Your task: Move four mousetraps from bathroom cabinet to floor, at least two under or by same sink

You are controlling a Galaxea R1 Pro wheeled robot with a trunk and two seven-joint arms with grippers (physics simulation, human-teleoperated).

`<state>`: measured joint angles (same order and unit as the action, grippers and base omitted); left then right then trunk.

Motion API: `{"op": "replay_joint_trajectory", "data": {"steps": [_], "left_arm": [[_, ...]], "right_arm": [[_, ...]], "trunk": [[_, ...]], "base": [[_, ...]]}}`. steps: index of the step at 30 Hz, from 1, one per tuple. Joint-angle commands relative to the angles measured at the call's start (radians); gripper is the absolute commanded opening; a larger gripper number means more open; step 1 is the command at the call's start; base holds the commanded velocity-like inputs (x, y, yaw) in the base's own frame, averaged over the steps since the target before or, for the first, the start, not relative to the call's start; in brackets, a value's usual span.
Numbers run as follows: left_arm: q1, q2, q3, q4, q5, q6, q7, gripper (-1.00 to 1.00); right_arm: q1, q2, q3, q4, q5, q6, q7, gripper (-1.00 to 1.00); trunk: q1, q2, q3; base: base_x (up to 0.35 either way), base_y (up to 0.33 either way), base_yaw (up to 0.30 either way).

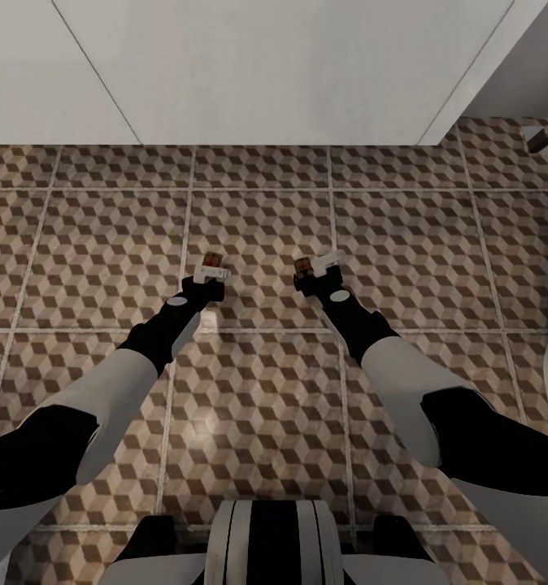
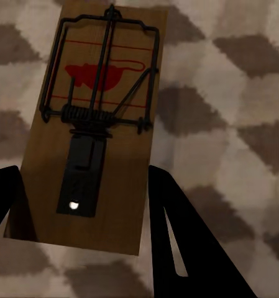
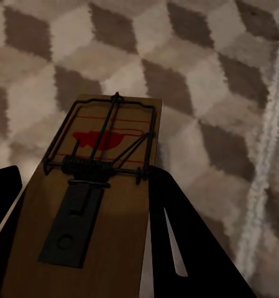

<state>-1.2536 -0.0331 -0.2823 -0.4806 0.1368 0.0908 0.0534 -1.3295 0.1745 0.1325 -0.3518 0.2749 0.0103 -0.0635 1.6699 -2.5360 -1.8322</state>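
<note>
left tool gripping mousetrap, red mark visible

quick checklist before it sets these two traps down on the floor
1. Left gripper clamped on a mousetrap, board between its fingers: ok.
2. Right gripper clamped on the second mousetrap: ok.
3. Bathroom floor under both grippers is bare patterned tile: ok.
4. Traps close enough to the floor to release: cannot tell; head view suggests both are held above it.
5. Drop spot under or next to the sink: cannot tell; a white boxy surface lies ahead, no tap visible.
6. Other two traps placed: cannot tell.
</note>
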Motion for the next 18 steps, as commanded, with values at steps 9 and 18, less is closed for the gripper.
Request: {"op": "replay_joint_trajectory", "data": {"steps": [9, 18], "left_arm": [[0.0, 0.0, -0.008, -0.001, 0.007, -0.005, 0.009, -1.0], [0.001, 0.001, -0.008, -0.003, 0.007, -0.005, 0.009, -1.0]], "right_arm": [[0.0, 0.0, 0.004, 0.001, 0.007, -0.001, -0.002, -1.0], [0.0, 0.0, 0.004, 0.001, 0.006, -0.001, -0.002, -1.0]], "trunk": [[0.0, 0.0, 0.0], [0.0, 0.0, 0.0]], "base": [[0.091, 0.0, 0.0], [0.258, 0.0, 0.0]]}}
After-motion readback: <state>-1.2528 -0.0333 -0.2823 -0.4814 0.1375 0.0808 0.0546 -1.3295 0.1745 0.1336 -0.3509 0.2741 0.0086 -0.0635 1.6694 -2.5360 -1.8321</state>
